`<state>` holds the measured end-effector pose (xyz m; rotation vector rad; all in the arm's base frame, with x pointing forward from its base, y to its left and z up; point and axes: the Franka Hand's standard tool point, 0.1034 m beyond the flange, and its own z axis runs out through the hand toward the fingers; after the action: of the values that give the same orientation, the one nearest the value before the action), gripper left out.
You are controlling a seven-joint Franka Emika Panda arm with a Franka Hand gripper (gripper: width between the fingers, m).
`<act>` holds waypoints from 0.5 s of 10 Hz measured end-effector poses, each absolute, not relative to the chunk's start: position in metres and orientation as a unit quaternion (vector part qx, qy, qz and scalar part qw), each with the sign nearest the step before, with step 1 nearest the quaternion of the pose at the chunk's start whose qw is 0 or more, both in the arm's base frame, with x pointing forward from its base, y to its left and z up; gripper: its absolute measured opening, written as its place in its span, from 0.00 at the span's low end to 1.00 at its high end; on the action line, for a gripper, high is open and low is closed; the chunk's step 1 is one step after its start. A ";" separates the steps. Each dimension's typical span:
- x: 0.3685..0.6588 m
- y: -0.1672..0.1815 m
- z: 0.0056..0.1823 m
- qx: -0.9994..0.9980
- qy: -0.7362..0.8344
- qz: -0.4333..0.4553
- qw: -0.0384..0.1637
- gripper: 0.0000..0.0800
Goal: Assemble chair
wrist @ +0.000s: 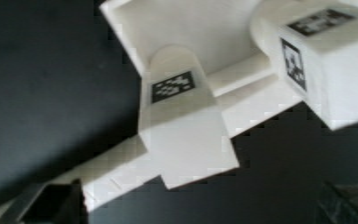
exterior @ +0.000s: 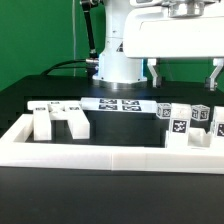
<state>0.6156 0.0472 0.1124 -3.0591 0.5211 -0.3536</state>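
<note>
My gripper point(exterior: 184, 80) hangs open and empty at the exterior view's upper right, above several small white tagged chair pieces point(exterior: 181, 127) on the black table. A chunky white chair part with two legs point(exterior: 58, 121) stands at the exterior view's left, inside the rail. In the wrist view a long flat white piece with a tag point(wrist: 179, 95) lies beside a tagged block point(wrist: 314, 62). My gripper point(wrist: 204, 207) is above the dark table with its fingers point(wrist: 51, 205) wide apart and nothing between them.
A long white border rail point(exterior: 110, 152) runs along the front and up the exterior view's left side. The marker board point(exterior: 120, 105) lies flat before the robot's base point(exterior: 118, 65). A green wall stands behind.
</note>
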 end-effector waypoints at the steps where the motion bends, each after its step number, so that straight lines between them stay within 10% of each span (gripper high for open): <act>1: 0.613 0.043 0.110 -0.986 0.119 -0.116 0.001 0.81; 5: 0.612 0.043 0.109 -0.992 0.052 -0.117 -0.008 0.81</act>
<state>0.6123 0.0434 0.1088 -3.1318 0.1655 -0.3709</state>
